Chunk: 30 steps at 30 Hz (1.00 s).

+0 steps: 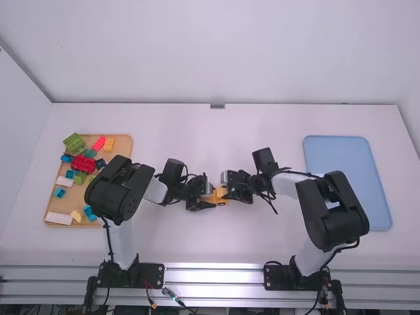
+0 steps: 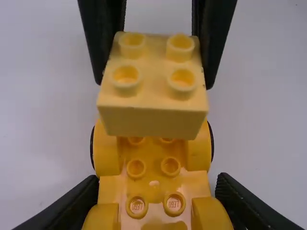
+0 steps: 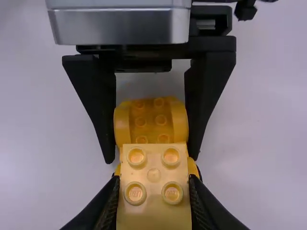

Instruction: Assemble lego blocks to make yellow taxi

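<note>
Pale-yellow block sits gripped in the right tool; orange-yellow base below it, clamped in the left tool

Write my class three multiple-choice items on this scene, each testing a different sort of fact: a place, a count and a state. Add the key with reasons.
1. Where on the white table is the flat, light blue tray?
A) At the left side
B) Between the two arms
C) At the right side

2. How many studs top the pale yellow, square plastic block?
A) Two
B) Four
C) Six

3. How are the jaws of the black right gripper?
A) Closed on the pale block
B) Open and empty
C) Shut on nothing

Key:
1: C, the high view shows the tray beyond the right arm, towards the right edge.
2: B, both wrist views show two rows of two.
3: A, a jaw presses each side of the block.
</note>
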{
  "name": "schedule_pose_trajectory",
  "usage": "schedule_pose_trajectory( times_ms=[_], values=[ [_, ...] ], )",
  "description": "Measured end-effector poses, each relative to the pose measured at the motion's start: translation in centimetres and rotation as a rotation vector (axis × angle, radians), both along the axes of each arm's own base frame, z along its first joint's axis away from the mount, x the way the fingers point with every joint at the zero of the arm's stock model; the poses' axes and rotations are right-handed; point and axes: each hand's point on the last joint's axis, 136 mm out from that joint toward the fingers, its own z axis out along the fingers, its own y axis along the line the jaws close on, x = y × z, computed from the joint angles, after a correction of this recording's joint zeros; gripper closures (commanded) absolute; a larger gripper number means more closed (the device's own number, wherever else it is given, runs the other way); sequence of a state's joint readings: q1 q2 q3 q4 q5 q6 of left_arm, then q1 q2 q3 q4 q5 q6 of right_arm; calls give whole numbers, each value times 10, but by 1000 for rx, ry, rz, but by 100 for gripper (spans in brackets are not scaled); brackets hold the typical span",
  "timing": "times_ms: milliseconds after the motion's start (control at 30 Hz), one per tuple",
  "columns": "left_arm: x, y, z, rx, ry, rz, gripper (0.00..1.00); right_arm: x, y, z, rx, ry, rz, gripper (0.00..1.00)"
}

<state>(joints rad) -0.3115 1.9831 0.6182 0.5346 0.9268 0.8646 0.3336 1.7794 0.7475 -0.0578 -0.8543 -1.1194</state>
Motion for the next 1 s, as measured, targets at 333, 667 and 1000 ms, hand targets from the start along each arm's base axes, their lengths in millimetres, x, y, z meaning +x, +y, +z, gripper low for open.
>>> schedule_pose_trajectory(
  times_ms=[333, 667, 1000],
  values=[
    [0, 0, 0, 0, 0, 0, 46, -1, 3, -15, 8, 18, 14, 100],
    [-5, 0, -1, -1, 3, -23, 49, -7, 4, -15, 16, 62, 39, 100],
    [-8, 0, -1, -3, 4, -41, 43, -4, 5, -14, 21, 48, 37, 100]
  ],
)
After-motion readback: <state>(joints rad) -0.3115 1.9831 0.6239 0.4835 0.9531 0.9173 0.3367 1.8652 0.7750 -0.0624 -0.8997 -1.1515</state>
